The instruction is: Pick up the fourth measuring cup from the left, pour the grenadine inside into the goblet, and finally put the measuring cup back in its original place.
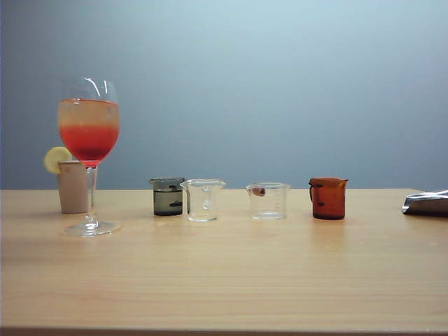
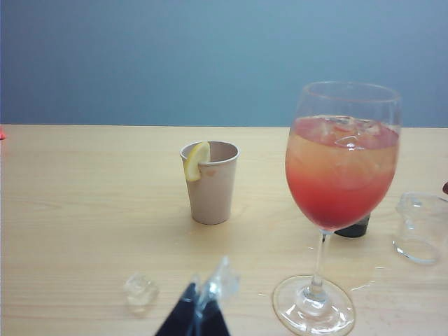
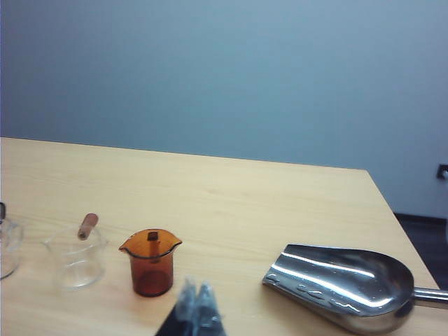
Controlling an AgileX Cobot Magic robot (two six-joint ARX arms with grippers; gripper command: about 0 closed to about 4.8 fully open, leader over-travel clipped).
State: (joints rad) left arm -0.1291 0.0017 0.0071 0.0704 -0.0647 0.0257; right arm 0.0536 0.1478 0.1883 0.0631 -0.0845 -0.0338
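Nearest to us in the exterior view is the bare front of the wooden table (image 1: 224, 280), with neither arm showing there. On its left stands the goblet (image 1: 89, 150), upright, its bowl holding a layered drink: pale orange above, the grenadine (image 1: 88, 143) settled deep red at the bottom. Just behind it sits a beige cup (image 1: 73, 186) with a lemon slice (image 1: 56, 159) on its rim. To the right runs a row of four small cups: a dark grey-tinted cup (image 1: 168, 197), a clear cup (image 1: 203, 200) touching or nearly touching it, a second clear cup (image 1: 268, 201) with a small brown piece at its rim, and then the fourth measuring cup (image 1: 328, 198), amber, upright on the table and well apart from the goblet. A metal scoop (image 1: 425, 203) lies at the right edge. In the left wrist view we see the left gripper (image 2: 204, 304) low over the table in front of the goblet and beige cup, its fingertips pressed together, gripping nothing; an ice cube (image 2: 141, 290) lies just beside it. In the right wrist view the right gripper (image 3: 197, 308) hangs near the amber cup and the scoop, its fingers likewise pressed together and empty; the cup looks empty of liquid.
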